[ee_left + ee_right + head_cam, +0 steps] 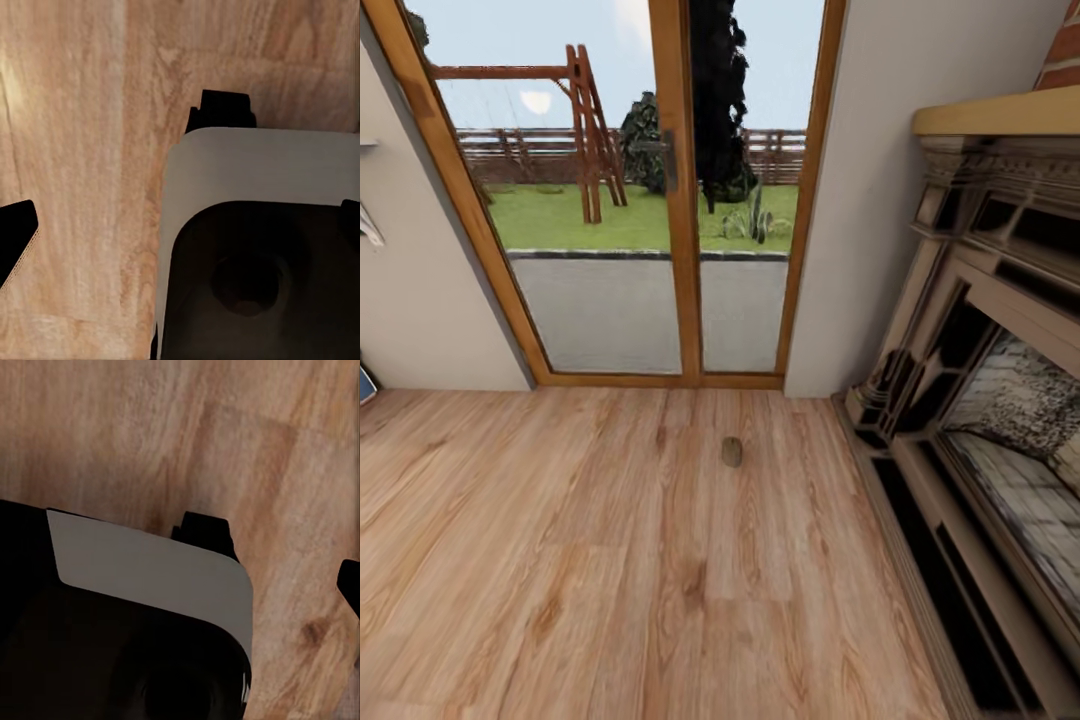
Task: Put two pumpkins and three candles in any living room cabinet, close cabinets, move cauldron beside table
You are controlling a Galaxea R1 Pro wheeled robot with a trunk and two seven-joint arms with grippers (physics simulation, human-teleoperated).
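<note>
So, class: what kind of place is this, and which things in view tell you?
Probably a living room in a house: an ornate fireplace, a wood plank floor, and glazed patio doors opening onto a garden.

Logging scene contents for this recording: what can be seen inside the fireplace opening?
Inside the fireplace opening, a pale brick-patterned lining and a speckled dark patch show. The surround's frame covers the firebox's deeper parts, so whether anything sits there cannot be told.

Small beige candle (732, 452) on the wood floor (560, 560).
</note>
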